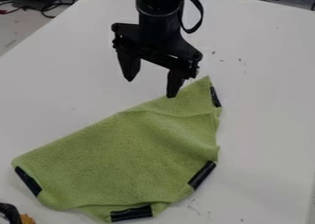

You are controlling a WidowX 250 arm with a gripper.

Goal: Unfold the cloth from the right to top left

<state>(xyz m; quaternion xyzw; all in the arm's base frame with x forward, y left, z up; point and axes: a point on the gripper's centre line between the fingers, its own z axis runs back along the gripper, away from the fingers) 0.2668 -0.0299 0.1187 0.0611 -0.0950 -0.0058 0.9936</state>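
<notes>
The gripper [149,89] hangs over the upper edge of the green cloth [129,154], its two fingers spread apart with nothing between them. Its right fingertip overlaps the cloth's upper edge in the view; whether it touches cannot be told. Folded, the cloth lies with a long slanting edge from lower left to a pointed corner at the upper right. Black strips mark its borders: one at the left corner [27,180], one at the bottom [131,213], one at the lower right [201,174] and one near the upper right point [214,97].
The white table [265,126] surrounds the cloth. A black object with an orange piece [26,219] sits at the bottom left corner. Cables [46,6] lie beyond the table's edge at the upper left.
</notes>
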